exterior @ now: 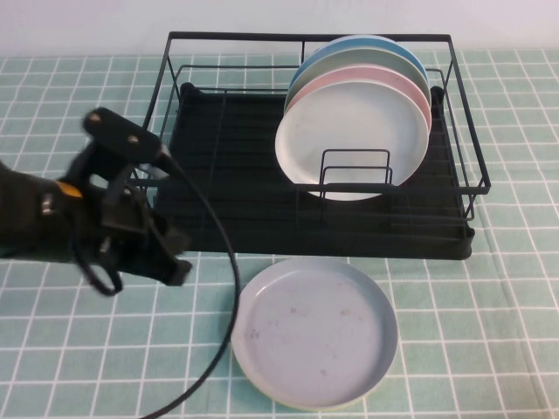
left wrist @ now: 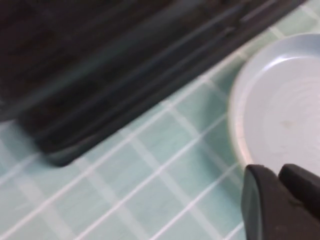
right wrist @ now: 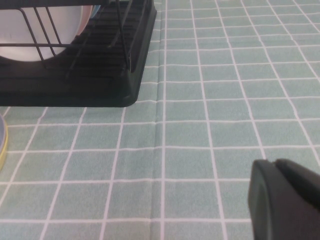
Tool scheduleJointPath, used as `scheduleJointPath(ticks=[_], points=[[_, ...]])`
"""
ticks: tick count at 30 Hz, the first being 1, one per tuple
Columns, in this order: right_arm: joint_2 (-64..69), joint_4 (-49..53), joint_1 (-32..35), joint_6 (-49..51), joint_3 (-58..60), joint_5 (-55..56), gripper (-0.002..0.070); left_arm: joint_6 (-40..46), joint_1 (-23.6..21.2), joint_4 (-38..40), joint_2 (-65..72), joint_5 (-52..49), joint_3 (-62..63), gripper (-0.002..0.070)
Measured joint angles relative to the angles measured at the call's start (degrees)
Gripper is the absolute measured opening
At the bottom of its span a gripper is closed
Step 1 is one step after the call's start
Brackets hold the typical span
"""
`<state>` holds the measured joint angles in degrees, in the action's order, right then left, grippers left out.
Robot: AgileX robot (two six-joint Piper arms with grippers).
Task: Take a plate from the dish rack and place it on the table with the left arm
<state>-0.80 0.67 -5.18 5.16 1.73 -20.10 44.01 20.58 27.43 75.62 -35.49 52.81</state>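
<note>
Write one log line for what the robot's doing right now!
plate flat on table | left claw beside it, empty | right claw low over table | dish rack behind

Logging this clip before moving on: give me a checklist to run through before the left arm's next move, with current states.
1. Plate flat on the table, in front of the rack: ok.
2. Left gripper apart from the plate, to its left: ok.
3. Left fingers holding nothing: ok.
4. Cable clear of the plate rim: cannot tell.
5. Other plates upright in the rack: ok.
6. Right gripper over bare table, away from the rack: ok.
</note>
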Motion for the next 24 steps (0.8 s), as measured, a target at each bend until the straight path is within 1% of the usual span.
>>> scheduleJointPath(ticks=[2, 5, 10, 14, 18, 24], points=[[0.00, 0.00, 0.00, 0.00, 0.00, 0.00, -0.0018, -5.40, 0.00, -6.10, -3.32, 0.14, -0.13, 0.0020], [0.00, 0.00, 0.00, 0.00, 0.00, 0.00, -0.0016, -12.20, 0.00, -12.39, -8.82, 4.76, -3.27, 0.0005], [0.00, 0.00, 0.00, 0.00, 0.00, 0.00, -0.0015, -19.11, 0.00, -14.82, -19.79, 15.08, -13.76, 0.0000], [0.00, 0.00, 0.00, 0.00, 0.00, 0.00, -0.0017, -21.15, 0.00, -14.47, -27.00, 16.02, -20.57, 0.0000], [0.00, 0.00, 0.00, 0.00, 0.00, 0.00, -0.0018, -21.59, 0.00, -14.58, -29.20, 14.60, -25.28, 0.0000], [0.00, 0.00, 0.00, 0.00, 0.00, 0.00, -0.0018, -22.57, 0.00, -20.20, -29.59, 12.11, -27.15, 0.0000]])
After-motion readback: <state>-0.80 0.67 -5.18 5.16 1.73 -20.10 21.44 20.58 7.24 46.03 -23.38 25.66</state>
